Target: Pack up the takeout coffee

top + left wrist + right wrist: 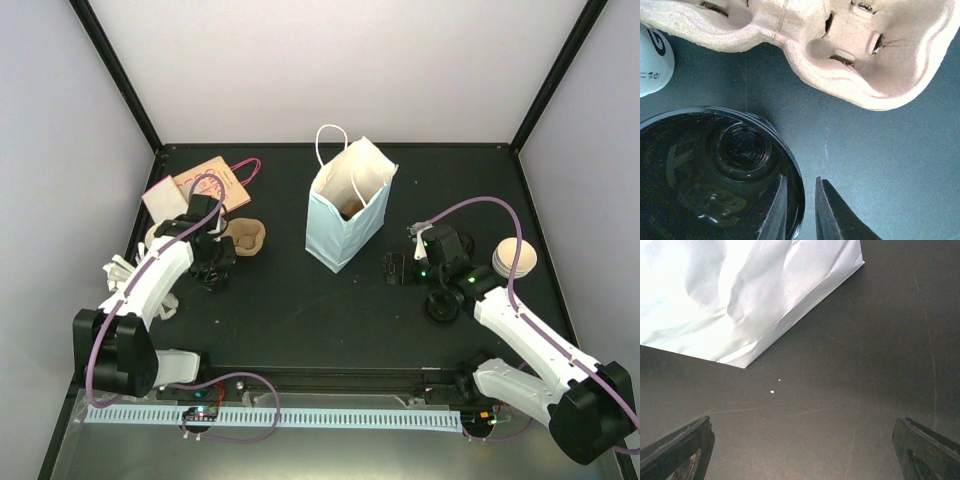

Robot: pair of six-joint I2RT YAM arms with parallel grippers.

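Note:
A black plastic cup (715, 175) fills the lower left of the left wrist view. My left gripper (800, 180) is open around its rim, one finger (776, 210) over the cup's inside and the other outside. A pulp cup carrier (850, 55) lies just beyond it, and it also shows in the top view, where the carrier (246, 235) is right of the left gripper (213, 270). The pale blue paper bag (345, 215) stands open mid-table. Right of the bag, my right gripper (398, 266) is open and empty, the bag's base (740, 295) ahead of it.
A white cup (649, 60) lies beyond the black cup. Flat pink-handled bags (210, 180) rest at the back left. A black lid (443, 305) and a tan round cup (515, 258) sit by the right arm. Black frame posts (120, 75) bound the table.

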